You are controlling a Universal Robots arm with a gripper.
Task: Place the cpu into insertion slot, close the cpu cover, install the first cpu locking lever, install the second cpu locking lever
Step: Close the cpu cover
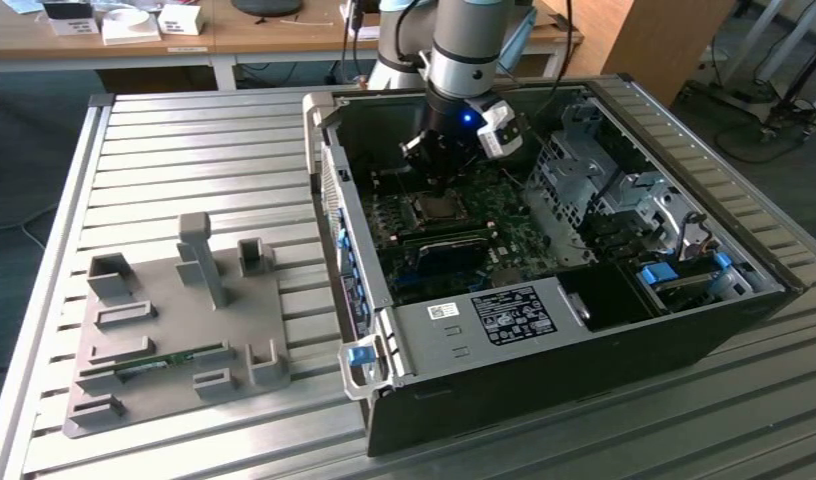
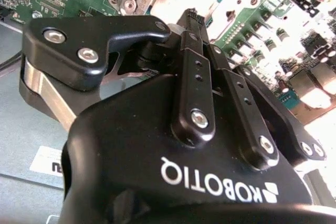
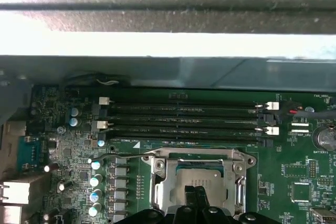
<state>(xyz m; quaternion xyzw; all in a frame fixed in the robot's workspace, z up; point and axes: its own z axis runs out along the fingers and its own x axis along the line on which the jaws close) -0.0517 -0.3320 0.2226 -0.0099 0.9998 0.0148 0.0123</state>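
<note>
In the exterior view my gripper [image 1: 442, 187] hangs inside the open black computer case, right above the insertion slot [image 1: 438, 209] on the green motherboard. In the first wrist view the cpu cover [image 3: 159, 181] lies flat over the slot, and the silver-grey cpu [image 3: 205, 178] shows through its window. My gripper [image 3: 197, 198] is shut, its fingertips side by side over the near part of the cpu with nothing between them. The second wrist view shows the same shut gripper [image 2: 192, 18] pointing at the bright socket area. A thin metal lever rod [image 3: 123, 155] runs along the cover's far left corner.
Long black memory slots [image 3: 184, 119] lie just beyond the socket, with the case wall behind them. A drive cage [image 1: 608, 190] and the labelled power supply [image 1: 508, 312] crowd the case. A grey fixture plate [image 1: 168, 330] sits on the slatted metal table [image 1: 195, 150] at the exterior view's left.
</note>
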